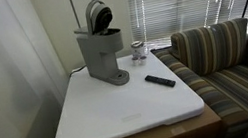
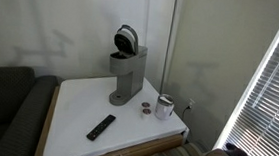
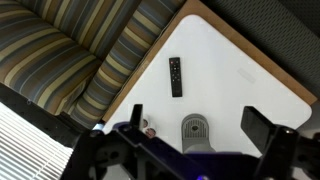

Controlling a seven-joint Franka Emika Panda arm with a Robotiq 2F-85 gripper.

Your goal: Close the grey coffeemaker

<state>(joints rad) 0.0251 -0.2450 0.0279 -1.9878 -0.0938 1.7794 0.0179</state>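
A tall, boxy grey plastic coffeemaker [image 1: 103,50] stands with its rounded lid [image 1: 99,15] raised on a white surface [image 1: 122,115], near a flat black remote [image 1: 160,80] and a small glass jar [image 1: 138,50], as the end effector [image 3: 188,125] hovers overhead, fingers spread wide and empty.

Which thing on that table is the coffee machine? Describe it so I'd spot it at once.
Find the white-topped table beside the striped sofa. Toward its far edge stands the grey coffeemaker. It is the tallest thing there, boxy with its rounded lid tipped up, unlike the flat black remote and small glass jar.
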